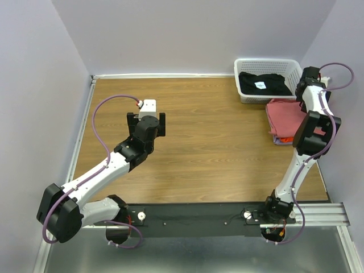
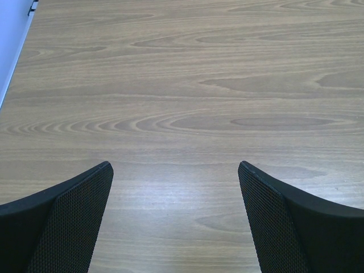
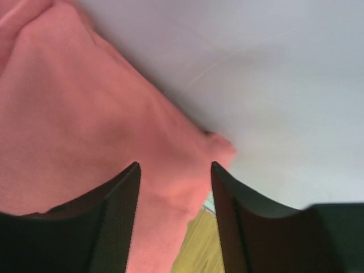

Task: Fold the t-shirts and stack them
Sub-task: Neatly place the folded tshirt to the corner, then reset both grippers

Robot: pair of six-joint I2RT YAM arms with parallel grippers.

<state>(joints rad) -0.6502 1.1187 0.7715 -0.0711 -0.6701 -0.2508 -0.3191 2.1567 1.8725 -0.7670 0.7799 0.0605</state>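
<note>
A pink-red t-shirt (image 1: 284,116) lies folded at the table's far right, with a sliver of orange cloth (image 1: 286,138) showing under its near edge. A black t-shirt (image 1: 261,84) with a small white label lies in the white basket (image 1: 267,60). My right gripper (image 3: 175,165) hangs over the pink shirt (image 3: 85,114) beside the wall. Its jaws stand apart, with pink cloth lying loose between them. My left gripper (image 1: 147,115) hovers open over bare wood at centre-left, and nothing is between its fingers (image 2: 74,210).
The white lattice basket stands at the back right, touching the pink shirt's far edge. The lavender wall (image 3: 273,74) is close beside my right gripper. My right arm (image 1: 311,133) reaches along the table's right edge. Bare wooden tabletop (image 2: 182,85) lies ahead of the left gripper.
</note>
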